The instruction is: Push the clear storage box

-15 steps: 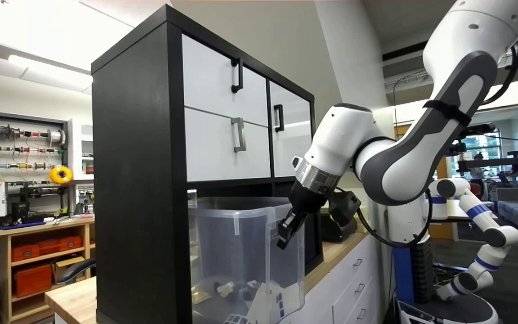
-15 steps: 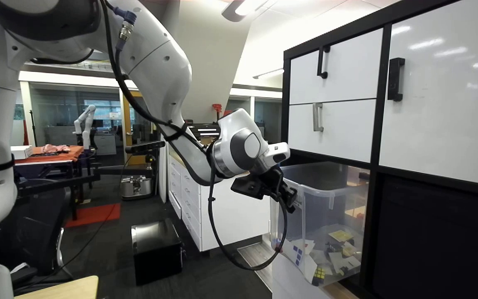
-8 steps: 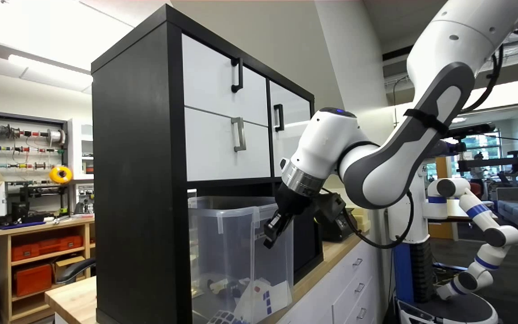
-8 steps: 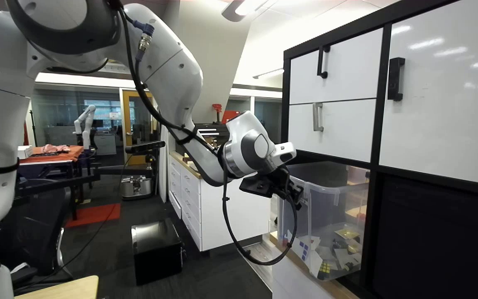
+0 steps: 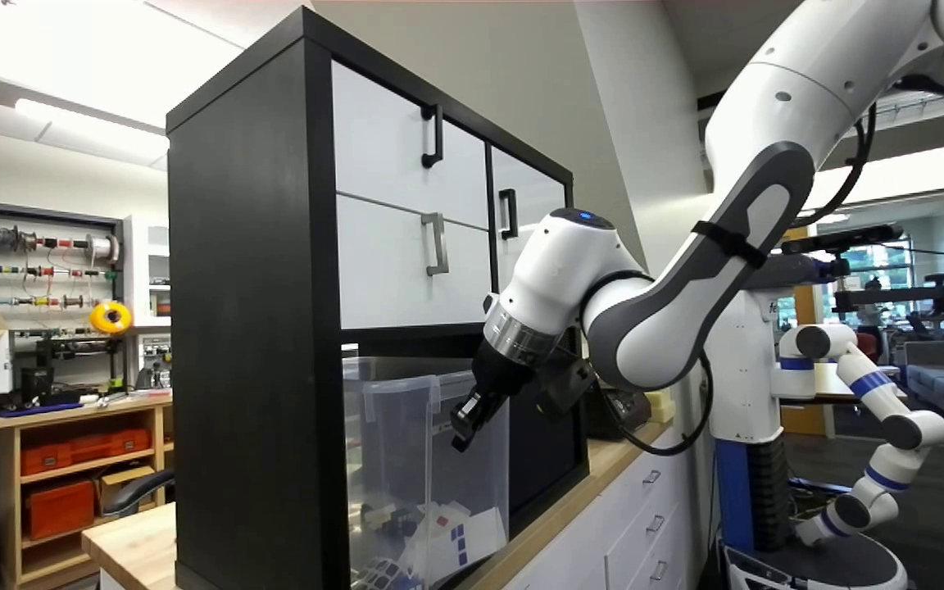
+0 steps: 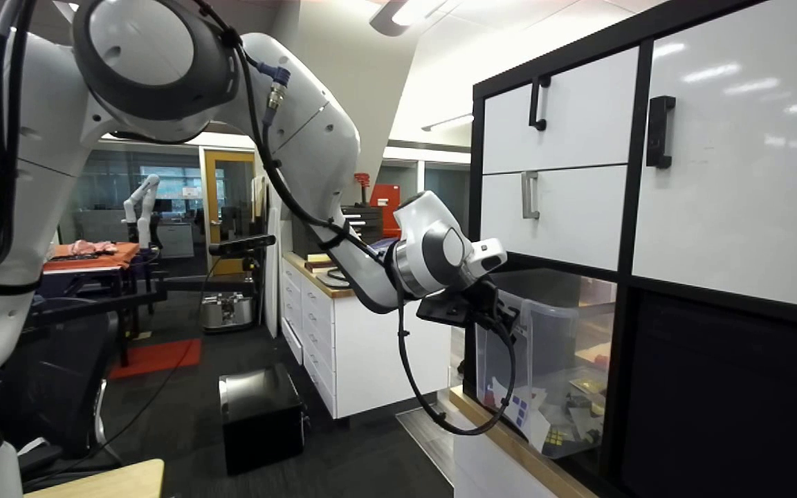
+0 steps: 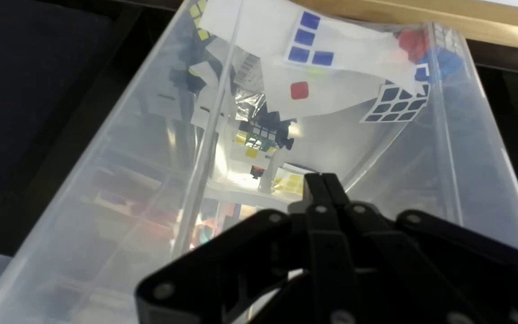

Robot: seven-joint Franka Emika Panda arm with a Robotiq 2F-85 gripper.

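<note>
The clear storage box [image 5: 394,442] stands upright in the lower compartment of the black cabinet; it also shows in an exterior view [image 6: 556,353]. Its walls are translucent and paper pieces and small items lie inside. My gripper [image 5: 462,430] is shut with nothing between its fingers. It points down at the upper part of the box's front wall and appears to touch it; exact contact is hard to see. In an exterior view the gripper [image 6: 509,319] is at the same wall. In the wrist view the closed fingertips [image 7: 324,177] stand before the box [image 7: 119,175].
The black cabinet [image 5: 242,328] frames the box. White drawers with handles [image 5: 415,262] sit directly above it. A wooden counter [image 5: 554,528] runs under the cabinet's front. A dark compartment [image 6: 730,394] lies beside the box. A cable loop [image 6: 405,373] hangs under the wrist.
The box has slid deeper into the cabinet compartment, exposing more of the wooden counter in front. My shut gripper and arm have moved toward the cabinet along with it.
</note>
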